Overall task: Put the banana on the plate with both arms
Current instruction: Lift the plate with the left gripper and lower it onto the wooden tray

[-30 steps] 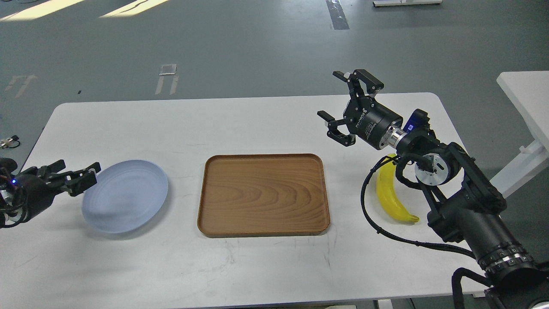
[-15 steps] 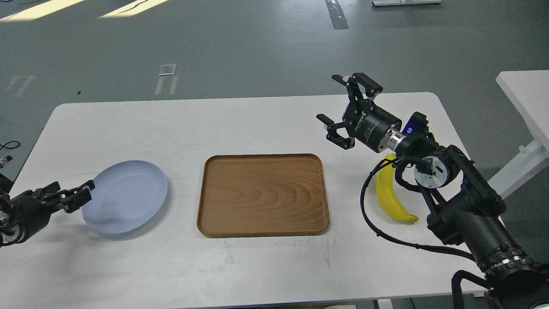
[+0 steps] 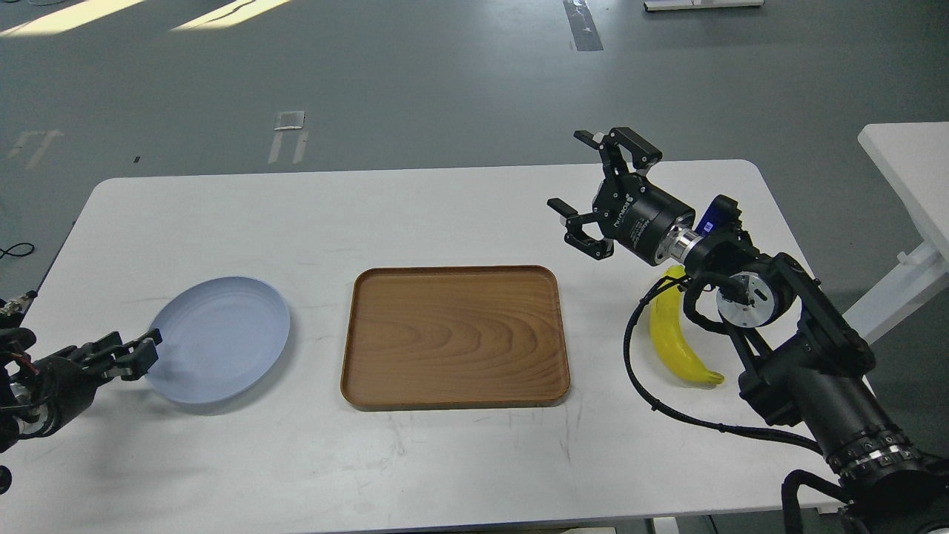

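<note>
The yellow banana [image 3: 673,343] lies on the white table at the right, its upper end hidden behind my right wrist and cables. My right gripper [image 3: 569,169] is open and empty, held above the table up and to the left of the banana, not touching it. The pale blue-grey plate [image 3: 222,337] lies flat at the left. My left gripper [image 3: 132,354] is low at the plate's left rim, its fingertips at or just touching the edge. Its fingers are partly closed.
A brown wooden tray [image 3: 456,337] sits in the middle of the white table [image 3: 445,215], between plate and banana. A black cable hangs from my right arm, left of the banana. A second white table [image 3: 908,170] stands at the far right.
My left gripper has moved down and left along the plate's left rim, toward the table's front. The plate and banana have not moved. My right gripper has barely shifted.
</note>
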Controlling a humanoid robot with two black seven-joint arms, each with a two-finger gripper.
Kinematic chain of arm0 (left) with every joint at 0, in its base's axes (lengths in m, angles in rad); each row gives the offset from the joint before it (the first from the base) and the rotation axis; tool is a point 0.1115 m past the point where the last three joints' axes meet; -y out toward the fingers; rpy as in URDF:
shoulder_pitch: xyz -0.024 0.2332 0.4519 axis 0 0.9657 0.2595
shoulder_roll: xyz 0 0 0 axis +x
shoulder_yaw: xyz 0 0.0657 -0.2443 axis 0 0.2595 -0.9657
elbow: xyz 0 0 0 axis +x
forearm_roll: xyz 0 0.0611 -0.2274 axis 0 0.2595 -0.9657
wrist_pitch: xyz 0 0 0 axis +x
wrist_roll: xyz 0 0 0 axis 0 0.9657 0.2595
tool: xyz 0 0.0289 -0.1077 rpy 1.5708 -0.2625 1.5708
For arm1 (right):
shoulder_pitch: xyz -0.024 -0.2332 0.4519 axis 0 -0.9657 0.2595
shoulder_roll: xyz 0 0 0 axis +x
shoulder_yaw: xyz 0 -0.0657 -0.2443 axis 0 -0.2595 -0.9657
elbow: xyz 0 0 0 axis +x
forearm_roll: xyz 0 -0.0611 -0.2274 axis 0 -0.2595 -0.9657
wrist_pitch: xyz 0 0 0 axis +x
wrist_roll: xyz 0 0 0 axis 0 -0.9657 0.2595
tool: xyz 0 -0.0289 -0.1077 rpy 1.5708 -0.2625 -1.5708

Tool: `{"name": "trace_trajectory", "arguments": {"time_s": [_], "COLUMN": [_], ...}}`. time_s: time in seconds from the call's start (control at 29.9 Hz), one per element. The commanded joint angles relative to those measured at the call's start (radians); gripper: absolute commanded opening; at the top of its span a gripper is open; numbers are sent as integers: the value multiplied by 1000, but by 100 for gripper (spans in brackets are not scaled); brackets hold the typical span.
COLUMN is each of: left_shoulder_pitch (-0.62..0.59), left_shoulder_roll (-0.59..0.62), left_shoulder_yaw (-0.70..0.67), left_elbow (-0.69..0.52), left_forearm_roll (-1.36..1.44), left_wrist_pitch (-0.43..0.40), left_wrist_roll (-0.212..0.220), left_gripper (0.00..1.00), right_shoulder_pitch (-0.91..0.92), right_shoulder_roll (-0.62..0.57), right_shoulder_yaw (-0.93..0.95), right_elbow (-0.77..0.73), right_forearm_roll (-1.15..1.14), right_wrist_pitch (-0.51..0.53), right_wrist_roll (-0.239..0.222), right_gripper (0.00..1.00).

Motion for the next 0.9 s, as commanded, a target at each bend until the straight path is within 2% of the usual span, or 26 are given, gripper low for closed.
{"name": "trace_trajectory", "arguments": {"time_s": [0.0, 0.03, 0.07, 0.13, 0.23, 0.5, 0.64, 0.74, 0.84, 0.87], "left_shoulder_pitch": [2, 2, 2, 2, 2, -18, -60, -122, -222, -222], "left_shoulder_roll": [-17, -19, -19, -19, -19, -17, -17, -17, -43, -43], "left_shoulder_yaw": [0, 0, 2, 2, 2, -11, -12, -8, 0, 0], "left_elbow": [0, 0, 0, 0, 1, 3, -11, -69, -170, -170], "left_forearm_roll": [-3, -5, -3, -5, -5, -17, -23, -9, 0, 0], "left_wrist_pitch": [-3, -3, -3, -2, 5, 8, 6, 3, -20, -20], "left_wrist_roll": [0, -2, -2, -5, -18, -22, -49, -100, -103, -103], "left_gripper": [24, 21, 12, 1, 0, 0, 0, 0, 0, 0], "right_shoulder_pitch": [-5, -5, -5, -7, -10, -16, -18, -16, -16, -16], "right_shoulder_roll": [0, -2, -2, -2, -3, -3, -3, -5, -5, -5], "right_shoulder_yaw": [0, 0, 0, 0, 0, 0, 3, 4, 4, 4], "right_elbow": [0, -1, -1, 0, -1, 2, 6, 13, 16, 16], "right_forearm_roll": [0, 0, 0, 0, 0, 0, 0, 0, 0, 0], "right_wrist_pitch": [0, 0, 0, 0, 0, 0, -2, -2, -2, -2], "right_wrist_roll": [0, 0, 0, -2, 0, 0, 0, 0, 0, 0], "right_gripper": [100, 100, 100, 100, 100, 100, 100, 100, 100, 100]}}
